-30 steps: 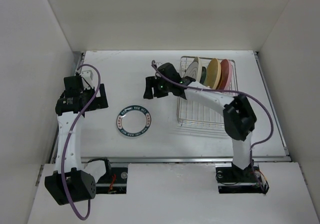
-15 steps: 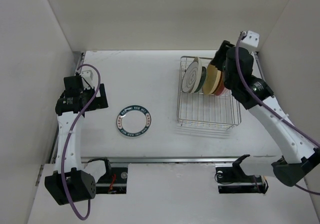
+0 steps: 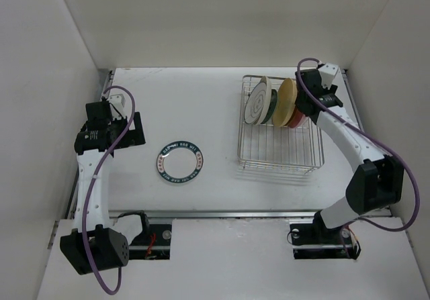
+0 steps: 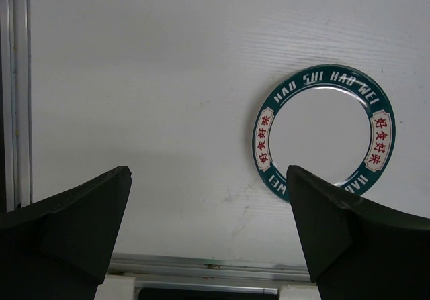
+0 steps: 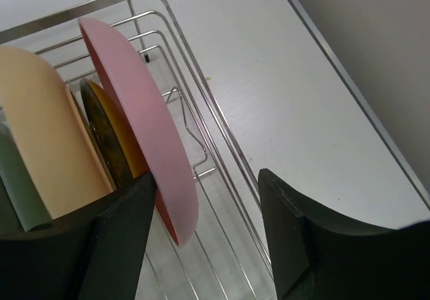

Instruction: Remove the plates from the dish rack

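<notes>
1. Several round plates stand on edge at the far end of the rectangular silver wire dish rack, which sits at the right rear of the white counter. They are a white line-patterned plate, a cream plate, a small teal plate, a yellow-tan plate and a pink plate. A white plate with a dark lettered rim lies flat on the counter, well left of the rack. The right pincer hangs over the pink plate at the rack's far right corner. The left pincer hovers near the counter's left edge.
2. Left wrist: the left pincer is spread wide with nothing between its fingers. The lettered-rim plate lies on the counter beyond them, towards the right.
3. Right wrist: the right pincer is spread, its fingers straddling the pink plate's rim. That rim sits just beside one finger and apart from the other; contact cannot be told. A small dark-yellow plate shows between the yellow-tan and pink plates.
</notes>
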Robot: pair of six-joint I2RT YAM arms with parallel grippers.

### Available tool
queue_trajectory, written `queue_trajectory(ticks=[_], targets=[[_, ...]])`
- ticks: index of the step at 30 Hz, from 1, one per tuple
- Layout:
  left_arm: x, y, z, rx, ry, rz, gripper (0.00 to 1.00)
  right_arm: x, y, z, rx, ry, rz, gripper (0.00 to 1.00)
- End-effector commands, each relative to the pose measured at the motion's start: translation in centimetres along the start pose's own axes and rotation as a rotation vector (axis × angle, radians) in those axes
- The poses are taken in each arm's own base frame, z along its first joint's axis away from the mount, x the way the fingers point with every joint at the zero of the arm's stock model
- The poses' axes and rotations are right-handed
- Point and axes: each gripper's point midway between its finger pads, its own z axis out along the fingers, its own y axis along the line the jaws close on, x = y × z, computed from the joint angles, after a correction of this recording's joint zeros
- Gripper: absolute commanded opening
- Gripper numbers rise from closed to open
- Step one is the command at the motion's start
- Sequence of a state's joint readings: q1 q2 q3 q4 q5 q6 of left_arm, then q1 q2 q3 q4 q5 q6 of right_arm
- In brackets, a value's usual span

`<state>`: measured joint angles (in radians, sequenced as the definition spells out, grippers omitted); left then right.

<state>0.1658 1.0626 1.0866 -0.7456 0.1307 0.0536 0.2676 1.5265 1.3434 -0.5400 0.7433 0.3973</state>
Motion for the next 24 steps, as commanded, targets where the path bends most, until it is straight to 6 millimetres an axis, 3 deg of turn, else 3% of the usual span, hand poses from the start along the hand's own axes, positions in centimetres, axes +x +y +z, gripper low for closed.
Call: queue_trajectory(ticks=[1, 6, 7, 9, 11, 15, 22, 24], targets=[[-0.1, 0.0, -0.4, 0.003, -0.025, 0.01, 1.0, -2.9, 0.6, 0.1, -0.052, -0.077, 0.123, 0.67], [0.3, 0.1, 0.0, 0.003, -0.007, 0.017, 1.0, 0.0, 1.1, 3.5, -0.034, 0.002, 0.078, 0.49], [0.3, 0.1, 0.0, 0.003, -0.007, 0.017, 1.0, 0.1, 1.6, 3.8, -0.043, 0.01, 0.075, 0.42], [0.3, 0.1, 0.0, 0.003, -0.007, 0.017, 1.0, 0.5, 1.7, 4.6, -0.047, 0.027, 0.063, 0.36], [0.3, 0.1, 0.0, 0.003, -0.007, 0.017, 1.0, 0.8, 1.4, 4.7, -0.029, 0.028, 0.057, 0.2], [0.3, -0.4, -0.1, 0.029, -0.007, 0.017, 1.0, -2.2, -1.4, 2.5, 0.033, -0.083, 0.137, 0.01], [0.7, -0.5, 0.3, 0.038, 0.011, 0.015, 1.0, -9.1, -5.9, -4.1, 0.147, -0.303, 0.193, 0.0], [0.7, -0.5, 0.3, 0.038, 0.011, 0.015, 1.0, -11.9, -7.4, -6.7, 0.177, -0.367, 0.2, 0.0]])
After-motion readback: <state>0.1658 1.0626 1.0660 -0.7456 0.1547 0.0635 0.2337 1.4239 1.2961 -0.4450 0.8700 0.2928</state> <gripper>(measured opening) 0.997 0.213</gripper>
